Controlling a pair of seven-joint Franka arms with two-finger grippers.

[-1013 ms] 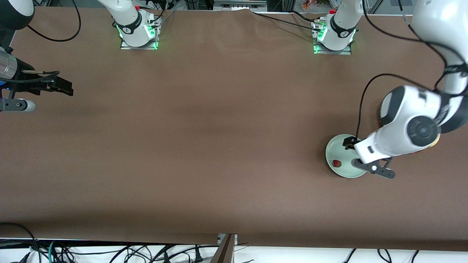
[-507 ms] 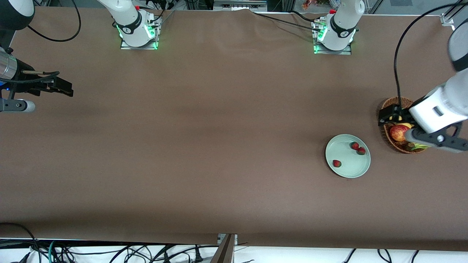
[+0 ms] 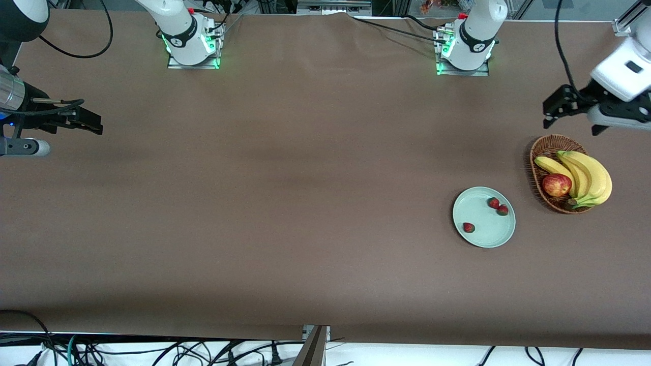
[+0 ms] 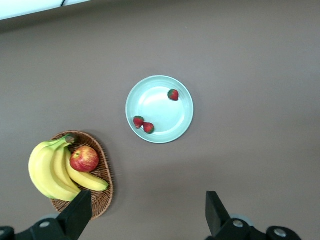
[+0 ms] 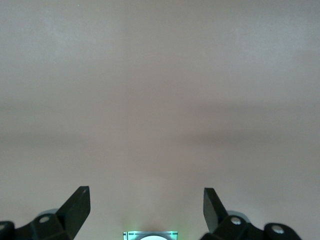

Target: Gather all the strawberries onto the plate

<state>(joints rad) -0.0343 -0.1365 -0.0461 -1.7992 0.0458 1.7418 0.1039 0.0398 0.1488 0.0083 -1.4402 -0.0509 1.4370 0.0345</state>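
Three strawberries (image 3: 468, 227) (image 3: 493, 203) (image 3: 502, 210) lie in the plate (image 3: 475, 239); task judged complete. Left gripper (image 3: 572, 112), released and empty, has withdrawn upward past the basket (image 3: 540, 150); plate now below it. Right gripper (image 3: 86, 122) waits, released.

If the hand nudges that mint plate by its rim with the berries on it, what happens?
The plate looks shallow, rigid and light, sitting flat on the brown tablecloth, so it would probably slide rather than tip. The three strawberries lie loose on its smooth surface, two of them close together; a jerk would likely roll them toward the low rim, perhaps over it.
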